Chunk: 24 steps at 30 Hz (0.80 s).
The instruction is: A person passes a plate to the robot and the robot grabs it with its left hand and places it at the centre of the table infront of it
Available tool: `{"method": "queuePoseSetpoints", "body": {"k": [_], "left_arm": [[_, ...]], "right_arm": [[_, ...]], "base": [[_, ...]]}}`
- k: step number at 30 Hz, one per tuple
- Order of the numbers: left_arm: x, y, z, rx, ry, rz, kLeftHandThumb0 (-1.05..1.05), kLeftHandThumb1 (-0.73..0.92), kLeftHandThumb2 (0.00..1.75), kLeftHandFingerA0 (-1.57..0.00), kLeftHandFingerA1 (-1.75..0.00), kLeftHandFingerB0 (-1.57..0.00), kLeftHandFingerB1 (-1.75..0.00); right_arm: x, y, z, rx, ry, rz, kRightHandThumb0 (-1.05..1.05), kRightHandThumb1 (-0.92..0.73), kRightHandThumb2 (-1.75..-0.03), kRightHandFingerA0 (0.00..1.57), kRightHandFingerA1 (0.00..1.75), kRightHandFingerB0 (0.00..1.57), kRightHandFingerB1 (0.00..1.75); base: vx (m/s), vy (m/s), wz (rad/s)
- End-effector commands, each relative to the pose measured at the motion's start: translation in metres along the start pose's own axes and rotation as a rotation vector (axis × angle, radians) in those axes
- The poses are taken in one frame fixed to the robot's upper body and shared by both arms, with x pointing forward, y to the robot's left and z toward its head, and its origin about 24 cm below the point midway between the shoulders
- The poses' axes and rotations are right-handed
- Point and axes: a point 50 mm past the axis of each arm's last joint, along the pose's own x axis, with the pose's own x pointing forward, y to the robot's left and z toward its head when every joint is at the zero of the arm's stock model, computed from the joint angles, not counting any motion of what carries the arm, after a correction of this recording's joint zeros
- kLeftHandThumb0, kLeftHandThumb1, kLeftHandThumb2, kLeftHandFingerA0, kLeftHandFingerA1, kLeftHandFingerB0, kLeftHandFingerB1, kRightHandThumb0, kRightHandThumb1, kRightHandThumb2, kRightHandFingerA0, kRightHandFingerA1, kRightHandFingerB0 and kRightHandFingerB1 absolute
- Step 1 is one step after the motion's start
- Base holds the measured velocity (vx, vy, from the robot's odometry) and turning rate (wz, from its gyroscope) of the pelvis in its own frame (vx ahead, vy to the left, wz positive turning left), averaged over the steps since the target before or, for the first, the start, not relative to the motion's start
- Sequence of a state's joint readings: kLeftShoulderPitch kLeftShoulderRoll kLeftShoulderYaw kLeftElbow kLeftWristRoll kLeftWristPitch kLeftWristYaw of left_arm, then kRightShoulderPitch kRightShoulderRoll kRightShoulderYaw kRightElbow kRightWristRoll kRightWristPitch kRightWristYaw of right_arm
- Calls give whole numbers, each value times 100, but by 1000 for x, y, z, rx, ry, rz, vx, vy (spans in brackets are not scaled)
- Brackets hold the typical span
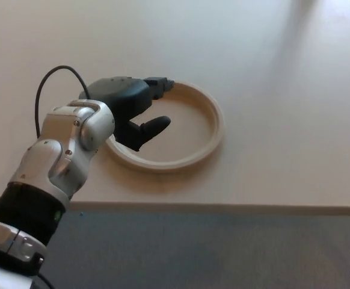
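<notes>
Plate [193, 147] lies flat — face up — on table [283, 120], left hand [130, 108] above.

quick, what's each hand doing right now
Left hand: open, over the round beige paper plate lying flat on the table, holding nothing.
Right hand: still, only its fingertips in view.
</notes>
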State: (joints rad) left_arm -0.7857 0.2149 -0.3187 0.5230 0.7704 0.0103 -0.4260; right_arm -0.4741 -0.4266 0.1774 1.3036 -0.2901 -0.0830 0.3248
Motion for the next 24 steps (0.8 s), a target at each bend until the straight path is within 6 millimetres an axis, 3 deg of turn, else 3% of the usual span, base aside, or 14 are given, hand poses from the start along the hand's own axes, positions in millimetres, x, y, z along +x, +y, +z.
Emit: {"method": "queuePoseSetpoints", "body": {"k": [1,2,3,4,5,6,7,11,14,16,20,21,24], "left_arm": [[-6,3,-10,-278,29,-230,-102,91,125,-44,-58,-18,-42],[-7,3,-10,-263,25,-194,-102,91,125,-44,-58,-18,-42],[-10,4,-8,-223,-3,-127,-97,92,89,-30,-40,-5,-20],[-14,4,-4,-176,-42,-43,-97,92,89,-30,-40,-5,-20],[-19,5,-2,-198,-67,7,-88,86,126,-10,-45,0,-20],[-27,8,2,-212,-99,82,-87,88,128,-13,-45,0,-24],[-38,12,9,-235,-163,190,-91,92,86,-22,-36,-11,-28],[-74,19,26,-317,-351,465,-92,92,82,-27,-35,-13,-29],[-103,24,35,-342,-455,557,-94,92,80,-27,-33,-15,-29],[-145,25,44,-351,-577,655,-91,92,77,-31,-33,-19,-30],[-183,13,46,-386,-647,671,-84,92,74,-31,-32,-25,-30],[-193,4,44,-412,-657,662,-85,82,77,-39,-37,-28,-33],[-217,-17,42,-482,-677,646,-75,91,68,-48,-36,-34,-31]], "right_arm": [[-1,-2,-2,2,4,8,-48,-66,-59,59,58,45,45],[-1,-2,-2,-2,5,5,-48,-66,-59,59,58,45,45],[-1,-3,-2,3,4,2,-49,-65,-58,61,59,45,46],[-1,-3,-2,10,4,-1,-49,-65,-58,61,59,45,46],[-1,-3,-1,9,3,-1,-49,-65,-59,62,60,44,46],[-1,-3,0,13,2,-1,-49,-65,-57,63,61,47,46],[-1,-4,1,11,-3,0,-49,-66,-58,62,61,45,47],[-1,-6,4,7,-11,6,-50,-66,-60,59,60,45,47],[-1,-7,6,5,-13,6,-47,-67,-59,59,60,45,47],[-1,-5,2,0,0,11,-48,-67,-59,59,60,46,47],[-2,2,-10,3,25,27,-47,-67,-60,57,61,44,47],[-2,5,-14,2,36,33,-48,-68,-60,57,59,45,47],[-2,12,-23,6,59,46,-48,-67,-59,59,60,45,47]], "base": [[0,0,0],[0,0,0],[0,0,0],[0,0,0],[0,0,0],[0,0,0],[0,0,0],[0,0,0],[0,0,0],[0,0,0],[0,0,0],[0,0,0],[0,0,0]]}}
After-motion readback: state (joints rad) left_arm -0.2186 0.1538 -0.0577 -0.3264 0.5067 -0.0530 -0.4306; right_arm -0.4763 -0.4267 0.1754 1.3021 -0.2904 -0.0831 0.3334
